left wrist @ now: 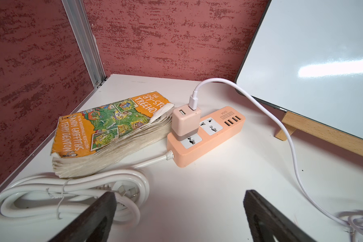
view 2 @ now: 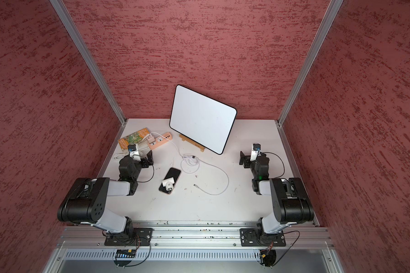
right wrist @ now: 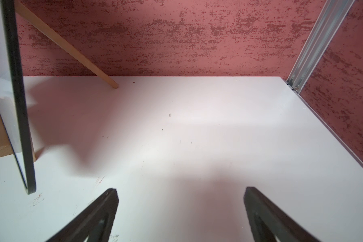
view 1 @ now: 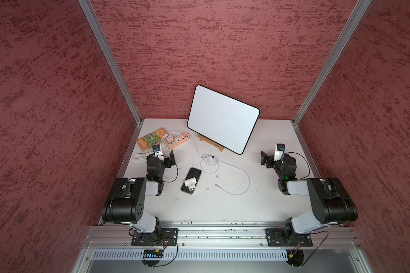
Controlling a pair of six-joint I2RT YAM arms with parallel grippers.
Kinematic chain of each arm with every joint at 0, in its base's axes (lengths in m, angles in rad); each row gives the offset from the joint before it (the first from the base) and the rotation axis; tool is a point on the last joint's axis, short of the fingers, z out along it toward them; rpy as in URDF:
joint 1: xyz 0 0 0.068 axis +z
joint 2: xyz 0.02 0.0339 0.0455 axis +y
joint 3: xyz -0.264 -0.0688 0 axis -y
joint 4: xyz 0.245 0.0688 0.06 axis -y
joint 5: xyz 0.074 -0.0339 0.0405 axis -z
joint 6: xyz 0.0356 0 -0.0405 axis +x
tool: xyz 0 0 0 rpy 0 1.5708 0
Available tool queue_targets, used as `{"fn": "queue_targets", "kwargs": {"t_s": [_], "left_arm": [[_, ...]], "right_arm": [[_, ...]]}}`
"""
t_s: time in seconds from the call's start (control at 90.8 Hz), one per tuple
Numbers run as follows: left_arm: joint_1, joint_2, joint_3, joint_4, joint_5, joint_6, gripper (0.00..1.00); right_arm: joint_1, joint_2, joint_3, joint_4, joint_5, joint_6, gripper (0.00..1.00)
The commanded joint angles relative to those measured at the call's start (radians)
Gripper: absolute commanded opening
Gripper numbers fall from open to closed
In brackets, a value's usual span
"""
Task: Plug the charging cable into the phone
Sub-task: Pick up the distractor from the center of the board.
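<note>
Left pincer (left wrist: 179,194): jaws wide apart, nothing held, over bare table (view 1: 223,208) near a bundled white cord (left wrist: 71,188) and an orange book (left wrist: 105,123). Phone (view 1: 191,180) lies flat, left of centre in both top views. Charging cable (view 1: 243,175) loops just right of it, and the plug tip (view 1: 217,185) lies loose, apart from the phone. Right pincer (right wrist: 180,190): wide open, empty, beside the white board (view 1: 223,118).
</note>
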Motion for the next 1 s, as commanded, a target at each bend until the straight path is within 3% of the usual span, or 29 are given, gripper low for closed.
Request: {"fn": "queue_targets", "kwargs": {"t_s": [0.0,0.154,0.584,0.705,0.859,0.992], "left_arm": [[0.008,-0.011,0.015,-0.012,0.02,-0.005,1.0],[0.007,-0.046,0.012,-0.031,-0.055,-0.031,1.0],[-0.082,-0.248,0.133,-0.417,-0.229,-0.036,1.0],[-0.1,-0.254,0.175,-0.517,-0.222,-0.07,1.0],[-0.122,-0.265,0.224,-0.63,-0.216,-0.084,1.0],[-0.135,-0.297,0.242,-0.683,-0.163,-0.118,1.0]], "right_arm": [[-0.008,-0.004,0.003,0.006,0.008,-0.006,0.99],[-0.008,-0.021,-0.004,0.007,0.052,0.012,0.99],[-0.008,-0.15,0.017,-0.135,0.227,0.074,0.99],[-0.008,-0.224,0.053,-0.251,0.288,0.096,0.99],[-0.009,-0.262,0.194,-0.538,0.358,0.233,0.99],[-0.008,-0.266,0.282,-0.696,0.279,0.262,0.99]]}}
